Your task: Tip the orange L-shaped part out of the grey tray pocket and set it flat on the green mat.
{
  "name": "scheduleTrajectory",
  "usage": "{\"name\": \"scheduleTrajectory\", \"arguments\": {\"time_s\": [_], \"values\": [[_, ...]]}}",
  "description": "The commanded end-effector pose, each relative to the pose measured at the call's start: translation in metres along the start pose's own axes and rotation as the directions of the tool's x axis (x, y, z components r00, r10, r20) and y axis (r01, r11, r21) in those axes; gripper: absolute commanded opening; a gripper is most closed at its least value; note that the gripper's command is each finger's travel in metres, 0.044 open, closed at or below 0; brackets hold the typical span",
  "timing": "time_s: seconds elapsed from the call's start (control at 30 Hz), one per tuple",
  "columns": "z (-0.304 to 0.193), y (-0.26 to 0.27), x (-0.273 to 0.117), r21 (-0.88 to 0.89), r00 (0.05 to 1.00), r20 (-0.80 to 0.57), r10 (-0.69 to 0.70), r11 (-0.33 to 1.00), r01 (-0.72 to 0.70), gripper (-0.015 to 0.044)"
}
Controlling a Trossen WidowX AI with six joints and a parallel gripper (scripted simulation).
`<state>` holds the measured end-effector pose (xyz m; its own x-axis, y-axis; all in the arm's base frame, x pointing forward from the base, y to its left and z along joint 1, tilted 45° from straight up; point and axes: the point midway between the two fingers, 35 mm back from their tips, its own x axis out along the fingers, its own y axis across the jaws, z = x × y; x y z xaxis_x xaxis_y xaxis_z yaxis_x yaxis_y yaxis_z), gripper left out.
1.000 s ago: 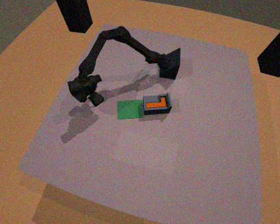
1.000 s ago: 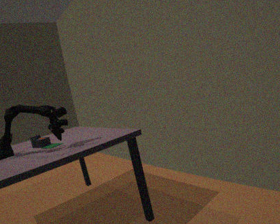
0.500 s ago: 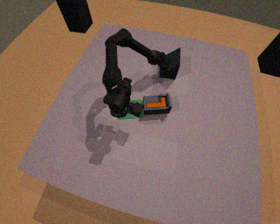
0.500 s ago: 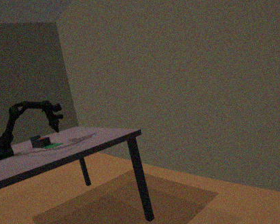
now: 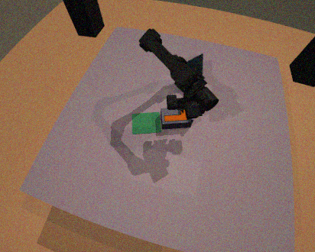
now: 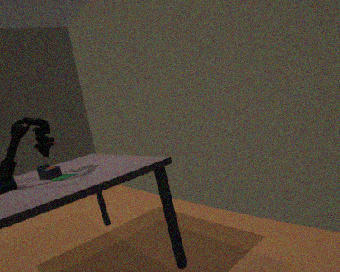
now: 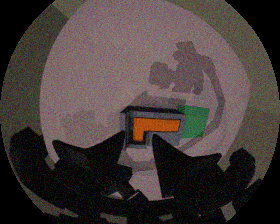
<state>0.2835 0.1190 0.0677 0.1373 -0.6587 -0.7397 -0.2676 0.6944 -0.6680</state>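
The orange L-shaped part point(image 5: 174, 117) point(image 7: 157, 124) lies in the pocket of the grey tray point(image 5: 176, 125) point(image 6: 50, 174) point(image 7: 172, 140) and looks level with its top. Its L-shaped end is at the left in the wrist view; the arm partly covers that end in the top view. The green mat point(image 5: 146, 124) point(image 6: 65, 177) point(image 7: 195, 122) is beside the tray, next to the part's straight end. My gripper point(image 6: 46, 156) point(image 7: 138, 135) points down above the tray, apart from it, with the fingertips over the side near the L-shaped end. It is partly open and empty.
The tray and mat stand on the pale table top point(image 5: 226, 166) point(image 6: 125, 163). The arm's base point(image 5: 196, 64) point(image 6: 2, 183) is behind the tray in the top view. Shadows of the arm fall across the table.
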Motion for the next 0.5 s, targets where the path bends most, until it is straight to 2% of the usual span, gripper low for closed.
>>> {"name": "scheduleTrajectory", "arguments": {"time_s": [0.0,0.2,0.4,0.47], "values": [[-0.026,0.029,-0.005,-0.060,0.998,-0.049,-0.024,0.998,0.021,0.0180],[-0.025,0.029,0.002,-0.060,0.999,-0.049,-0.024,0.998,0.021,0.0180],[-0.028,0.027,0.060,-0.059,0.999,-0.048,-0.025,0.998,0.023,0.0180],[-0.029,0.026,0.069,-0.059,0.998,-0.049,-0.027,0.998,0.024,0.0180]]}}
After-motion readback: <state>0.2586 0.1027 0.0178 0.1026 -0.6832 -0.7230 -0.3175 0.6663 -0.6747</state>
